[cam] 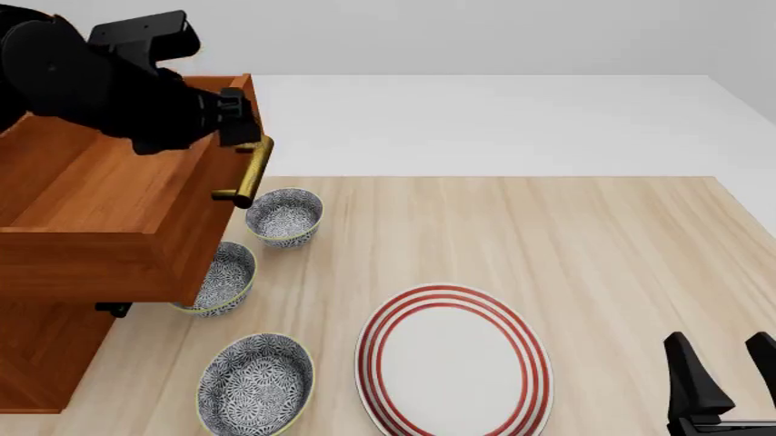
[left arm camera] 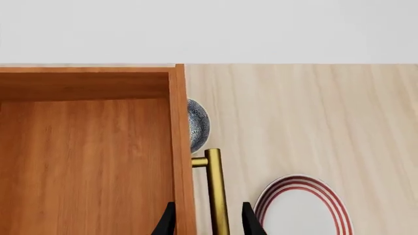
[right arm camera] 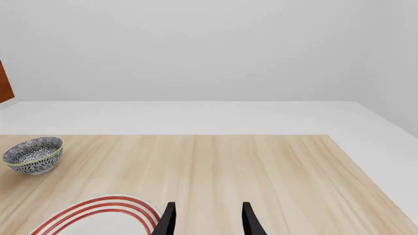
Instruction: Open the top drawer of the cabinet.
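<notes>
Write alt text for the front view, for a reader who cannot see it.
The left gripper is at the brass handle of the top drawer, which stands pulled out of the cabinet. Three patterned bowls and a red-ringed plate sit on the table; the right gripper hangs open nearby.

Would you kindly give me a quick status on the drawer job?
Left gripper open, fingers straddling the brass handle. Right gripper open, idle. Top drawer pulled out. Bowl partly beneath its front.
</notes>
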Robot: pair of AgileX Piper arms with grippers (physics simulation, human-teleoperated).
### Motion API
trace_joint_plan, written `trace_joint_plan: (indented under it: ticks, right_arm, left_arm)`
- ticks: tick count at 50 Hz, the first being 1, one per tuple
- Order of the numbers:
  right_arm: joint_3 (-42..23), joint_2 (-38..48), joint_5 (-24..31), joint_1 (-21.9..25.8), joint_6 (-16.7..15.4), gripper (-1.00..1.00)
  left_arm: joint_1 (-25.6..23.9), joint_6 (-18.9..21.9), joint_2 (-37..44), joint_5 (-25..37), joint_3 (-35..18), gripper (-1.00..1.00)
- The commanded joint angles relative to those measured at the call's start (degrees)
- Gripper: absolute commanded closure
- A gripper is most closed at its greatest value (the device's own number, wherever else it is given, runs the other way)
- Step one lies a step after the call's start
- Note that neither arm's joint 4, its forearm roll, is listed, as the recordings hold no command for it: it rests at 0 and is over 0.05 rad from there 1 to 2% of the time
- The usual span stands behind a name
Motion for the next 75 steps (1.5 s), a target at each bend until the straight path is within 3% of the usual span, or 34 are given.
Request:
trace_joint_plan:
  ticks: [1, 24, 75]
  right_arm:
    - [0.0, 0.0, 0.0, 0.0, 0.0, -1.0]
    - [0.0, 0.0, 0.0, 0.0, 0.0, -1.0]
    - [0.0, 0.0, 0.0, 0.0, 0.0, -1.0]
  left_arm:
    - [-1.4, 2.8, -1.0, 0.2, -6.4, -1.0]
    - [-0.9, 4.0, -0.5, 2.7, -10.8, -1.0]
    - [-4.1, 4.0, -10.7, 0.9, -5.9, -1.0]
